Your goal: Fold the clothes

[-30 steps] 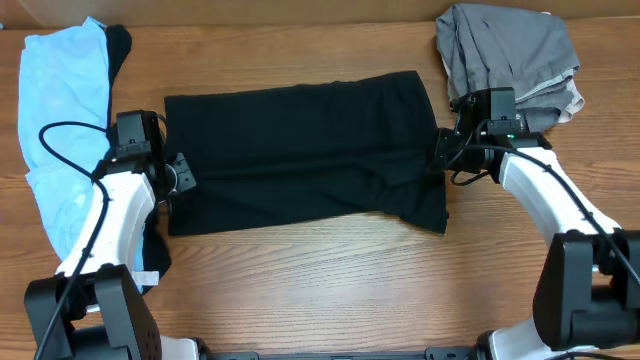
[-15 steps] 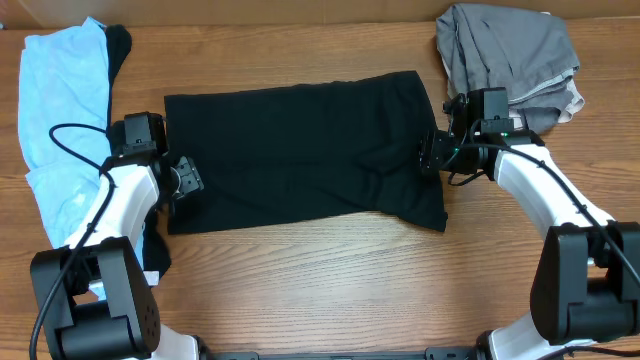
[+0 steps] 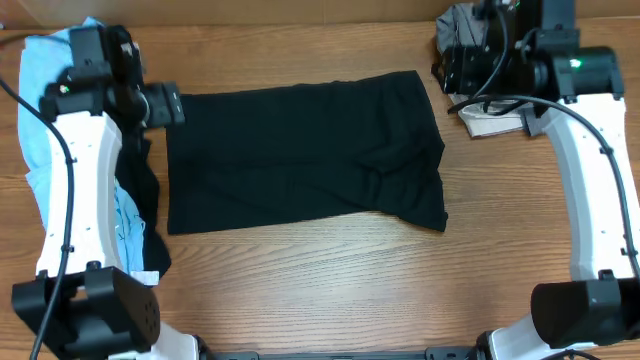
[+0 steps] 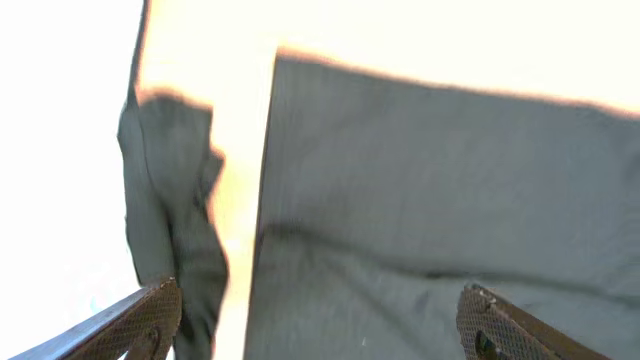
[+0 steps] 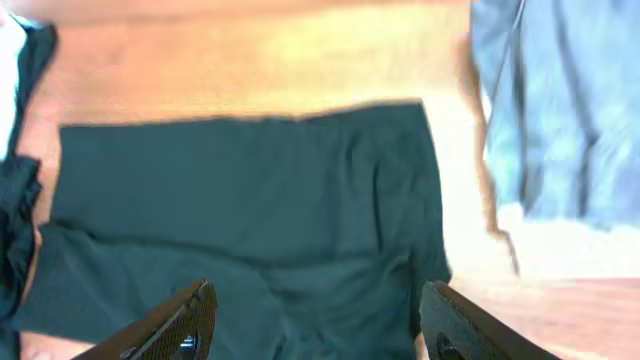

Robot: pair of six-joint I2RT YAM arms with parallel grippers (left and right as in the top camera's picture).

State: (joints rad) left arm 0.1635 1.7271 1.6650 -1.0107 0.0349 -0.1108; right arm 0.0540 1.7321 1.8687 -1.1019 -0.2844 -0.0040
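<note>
Right tool (image 5: 315, 318) spread, empty; grey garment (image 5: 560, 110) plain in wrist view, half-hidden overhead.

From overhead, the right arm hides most of the grey garment (image 3: 452, 22), and the left arm covers part of the light blue garment (image 3: 30, 100). Both wrist views are blurred, the left's bench (image 4: 60, 120) bleached white. The lower edge crops both sets of jaws.

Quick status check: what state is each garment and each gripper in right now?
Black garment: spread flat in the middle, wrinkled.
Light blue garment: bunched up on the left side.
Gray garment: crumpled at the far right.
Left gripper: jaws open, empty.
Right gripper: jaws open, empty.
</note>
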